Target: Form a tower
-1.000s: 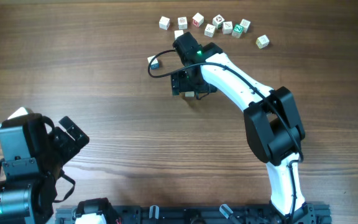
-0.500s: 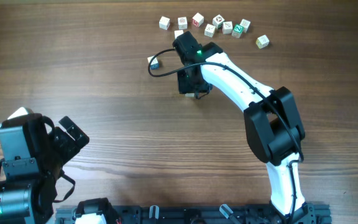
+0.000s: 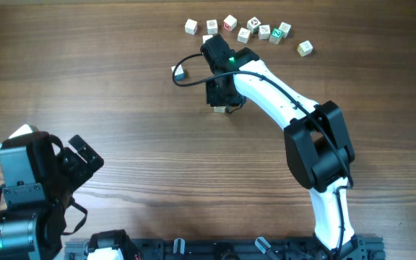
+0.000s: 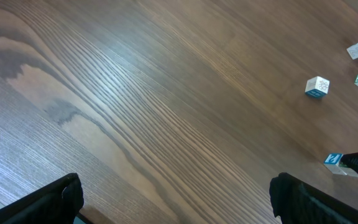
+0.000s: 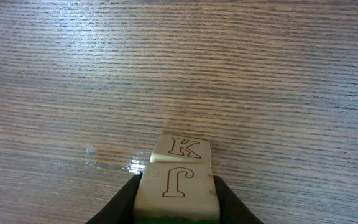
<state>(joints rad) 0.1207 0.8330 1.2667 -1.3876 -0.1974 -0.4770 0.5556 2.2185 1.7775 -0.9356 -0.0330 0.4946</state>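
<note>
Tower (image 5: 176, 177) sits pinched in my right gripper (image 3: 220, 102), low over the table (image 3: 121, 108), a little behind the middle. On the right wrist feed I see pale, smooth wood with softly rounded edges and two outlined letters, a K on the farther face and a J on the nearer one, meeting at a seam. A strip of green shows below the J. I cannot tell from this angle how many cubes are in the pinch. The dark fingers (image 5: 128, 200) press against both sides of the J block.

The table is brown wood with fine, straight grain and a soft sheen. Bare board lies all round the tower. A blue-marked cube (image 3: 179, 71) lies near, to the gripper's left, apart from it. The loose cubes (image 3: 253, 26) are scattered in a row near the far edge, well apart from the grip.

My right arm reaches from the near edge, bent at the elbow, white forearm slanting back-left, wrist pointing down. My left gripper (image 4: 178, 190) rests at the near left corner, jaws spread wide, over empty grain, well away from everything.
</note>
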